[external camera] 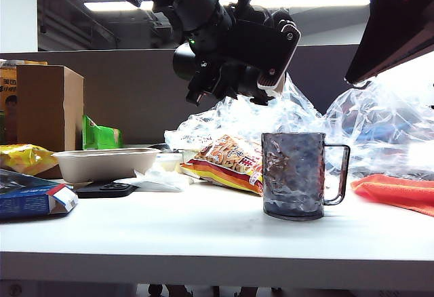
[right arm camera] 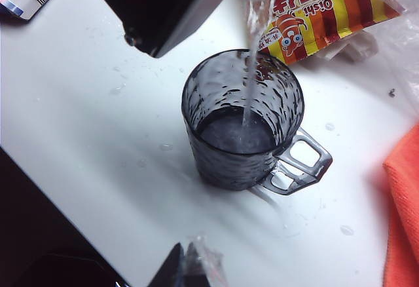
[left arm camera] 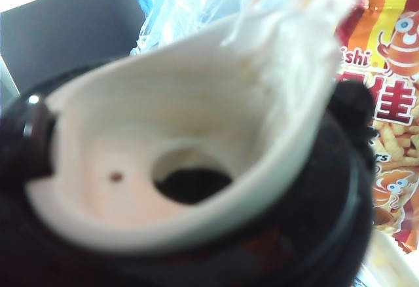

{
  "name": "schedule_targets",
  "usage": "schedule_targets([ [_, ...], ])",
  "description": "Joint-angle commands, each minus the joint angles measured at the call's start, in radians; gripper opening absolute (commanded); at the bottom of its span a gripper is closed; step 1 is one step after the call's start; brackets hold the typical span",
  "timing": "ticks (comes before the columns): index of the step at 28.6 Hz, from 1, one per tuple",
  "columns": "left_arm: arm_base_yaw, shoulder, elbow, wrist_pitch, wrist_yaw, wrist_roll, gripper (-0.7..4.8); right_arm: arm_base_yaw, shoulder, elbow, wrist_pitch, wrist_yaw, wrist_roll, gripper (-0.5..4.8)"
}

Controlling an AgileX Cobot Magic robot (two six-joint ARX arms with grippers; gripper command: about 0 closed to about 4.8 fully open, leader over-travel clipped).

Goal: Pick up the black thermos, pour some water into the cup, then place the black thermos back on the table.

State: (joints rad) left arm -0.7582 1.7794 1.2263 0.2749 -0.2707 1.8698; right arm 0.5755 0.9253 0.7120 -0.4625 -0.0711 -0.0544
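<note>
the black thermos (external camera: 254,53), rigid, smooth and water-heavy, pours tilted over the cup (right arm camera: 243,122) in the left gripper (external camera: 224,73) clamped mid-body; right gripper (right arm camera: 190,264) closed, empty.

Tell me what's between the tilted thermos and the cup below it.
A thin stream of water, running from the thermos held by the left gripper down into the cup. Nothing else is in that gap. The right wrist view shows it.

Low frontal exterior; close wrist views
</note>
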Motion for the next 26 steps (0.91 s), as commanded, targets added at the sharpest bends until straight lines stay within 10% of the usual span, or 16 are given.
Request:
schedule_targets([
  [1, -0.001, -0.013, 0.016, 0.080, 0.006, 0.029, -0.06, 0.001, -0.004, 0.001, 0.010, -0.002, 0.000, -0.05],
  [26, -0.001, -0.027, 0.026, 0.088, 0.025, 0.068, -0.06, 0.001, -0.004, 0.001, 0.010, -0.011, 0.000, -0.05],
])
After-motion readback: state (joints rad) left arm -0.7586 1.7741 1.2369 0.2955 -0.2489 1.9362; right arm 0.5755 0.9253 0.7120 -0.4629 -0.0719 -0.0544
